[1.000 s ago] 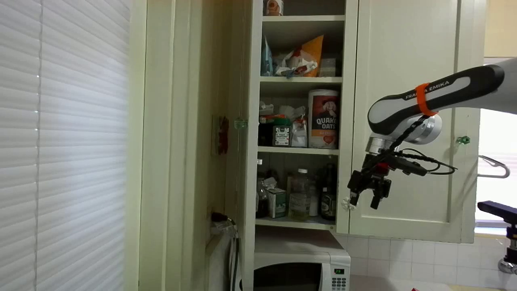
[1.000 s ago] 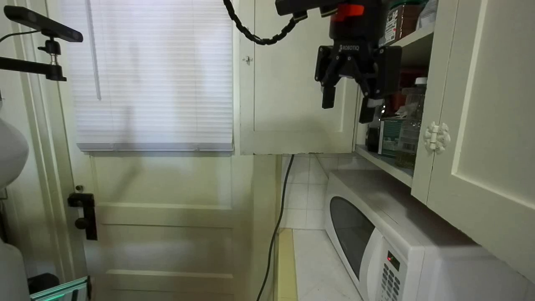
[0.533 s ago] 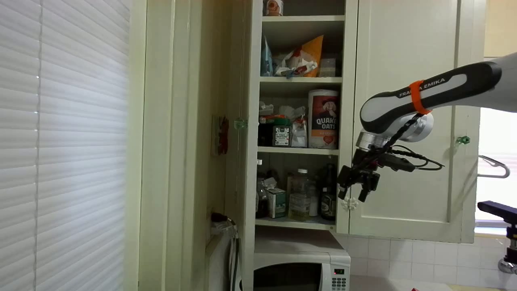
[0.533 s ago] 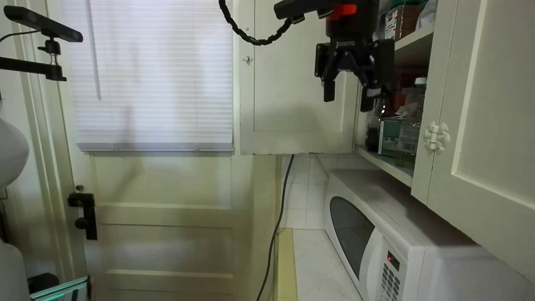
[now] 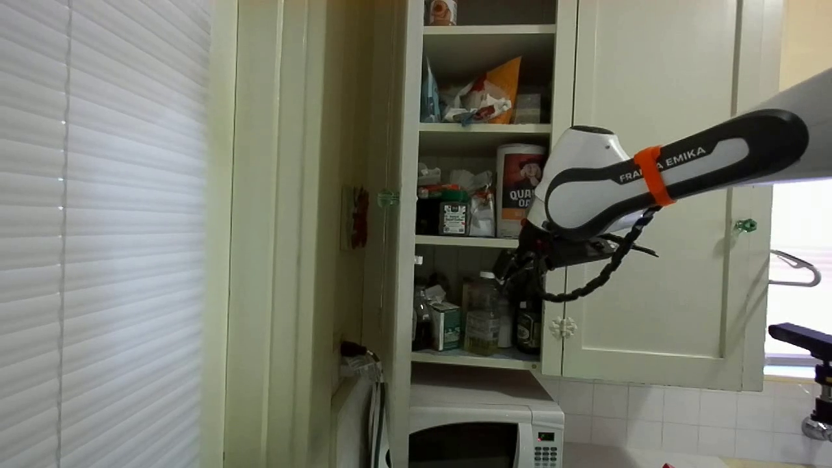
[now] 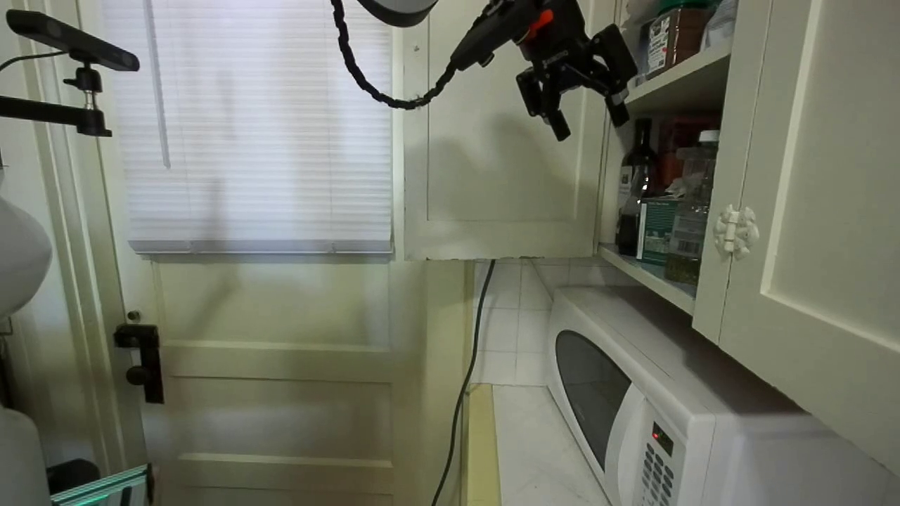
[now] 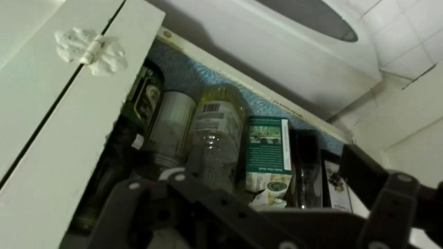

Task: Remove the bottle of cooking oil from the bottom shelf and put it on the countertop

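- Standing upright on the cream-white bottom shelf [image 5: 448, 358], lower middle of an exterior view: small see-through plastic bottle of pale yellow oil [image 5: 482, 322].
- Hidden behind the black two-fingered jaws in the wrist view: cap end of the bottle, left of centre, base toward the top of the frame.
- Cut off by the cream painted cabinet frame [image 6: 728, 176], right part of an exterior view: one side of the same bottle.
- Lost in shadow behind the jaws in an exterior view: top of the dark glass bottle with black label [image 5: 528, 330].
- Hard to make out in the wrist view: cloudy whitish cylinder [image 7: 173, 124], just left of the oil bottle; dark glossy bottle [image 7: 307, 166], right of the green-and-white paper carton [image 7: 266, 148].
- Cut off at the bottom of both exterior views: pale flat countertop [image 6: 534, 450].
- Spread wide apart, upper right of an exterior view, tips toward the lower right: jaws, holding nothing.
- Apart from the oil bottle there; cannot tell about contact with the cream shelf board above [image 6: 682, 74].
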Motion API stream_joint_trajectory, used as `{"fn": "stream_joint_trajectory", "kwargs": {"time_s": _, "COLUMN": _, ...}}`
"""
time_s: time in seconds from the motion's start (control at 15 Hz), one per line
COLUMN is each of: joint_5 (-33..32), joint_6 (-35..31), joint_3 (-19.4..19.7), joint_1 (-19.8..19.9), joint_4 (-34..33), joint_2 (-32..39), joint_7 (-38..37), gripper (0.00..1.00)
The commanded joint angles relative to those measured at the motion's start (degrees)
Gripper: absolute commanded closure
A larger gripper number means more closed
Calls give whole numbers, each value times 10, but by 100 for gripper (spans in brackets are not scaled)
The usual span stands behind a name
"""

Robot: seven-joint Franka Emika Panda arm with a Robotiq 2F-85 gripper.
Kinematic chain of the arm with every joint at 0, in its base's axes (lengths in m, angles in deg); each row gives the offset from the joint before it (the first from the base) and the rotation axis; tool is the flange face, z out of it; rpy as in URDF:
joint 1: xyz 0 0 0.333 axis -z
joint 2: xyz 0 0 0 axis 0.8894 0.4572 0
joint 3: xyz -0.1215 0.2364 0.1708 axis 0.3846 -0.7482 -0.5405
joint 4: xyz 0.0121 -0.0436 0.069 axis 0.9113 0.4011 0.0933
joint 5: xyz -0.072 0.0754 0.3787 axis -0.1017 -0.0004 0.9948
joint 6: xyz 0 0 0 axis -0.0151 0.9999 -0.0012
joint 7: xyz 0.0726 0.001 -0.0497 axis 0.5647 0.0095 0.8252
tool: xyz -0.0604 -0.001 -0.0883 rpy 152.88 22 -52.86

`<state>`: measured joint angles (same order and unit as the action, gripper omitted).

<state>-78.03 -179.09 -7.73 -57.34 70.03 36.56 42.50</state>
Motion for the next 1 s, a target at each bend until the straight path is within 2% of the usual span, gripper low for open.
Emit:
{"fn": "stream_joint_trajectory", "kwargs": {"time_s": 0.0, "joint_5": -94, "joint_6": -90, "joint_3": -22, "joint_1": 43, "joint_4": 56, "joint_2": -20, "joint_7": -78, "gripper": 0}}
{"fn": "stream_joint_trajectory", "kwargs": {"time_s": 0.13, "joint_5": -165, "joint_6": -154, "joint_3": -35, "joint_1": 80, "joint_4": 80, "joint_2": -14, "joint_7": -126, "gripper": 0}}
{"fn": "stream_joint_trajectory", "kwargs": {"time_s": 0.2, "joint_5": -194, "joint_6": -221, "joint_3": -38, "joint_1": 97, "joint_4": 91, "joint_2": -5, "joint_7": -150, "gripper": 0}}
{"fn": "stream_joint_trajectory", "kwargs": {"time_s": 0.27, "joint_5": -141, "joint_6": -149, "joint_3": -26, "joint_1": 67, "joint_4": 57, "joint_2": -1, "joint_7": -100, "gripper": 0}}
{"fn": "stream_joint_trajectory", "kwargs": {"time_s": 0.33, "joint_5": -147, "joint_6": -167, "joint_3": -27, "joint_1": 75, "joint_4": 65, "joint_2": 1, "joint_7": -106, "gripper": 0}}
{"fn": "stream_joint_trajectory", "kwargs": {"time_s": 0.6, "joint_5": -146, "joint_6": -165, "joint_3": -28, "joint_1": 73, "joint_4": 58, "joint_2": 2, "joint_7": -103, "gripper": 0}}
{"fn": "stream_joint_trajectory", "kwargs": {"time_s": 0.67, "joint_5": -145, "joint_6": -161, "joint_3": -33, "joint_1": 77, "joint_4": 51, "joint_2": 10, "joint_7": -119, "gripper": 0}}
{"fn": "stream_joint_trajectory", "kwargs": {"time_s": 0.73, "joint_5": -164, "joint_6": -186, "joint_3": -42, "joint_1": 94, "joint_4": 45, "joint_2": 23, "joint_7": -150, "gripper": 0}}
{"fn": "stream_joint_trajectory", "kwargs": {"time_s": 0.93, "joint_5": -171, "joint_6": -231, "joint_3": -49, "joint_1": 109, "joint_4": 35, "joint_2": 46, "joint_7": -206, "gripper": 0}}
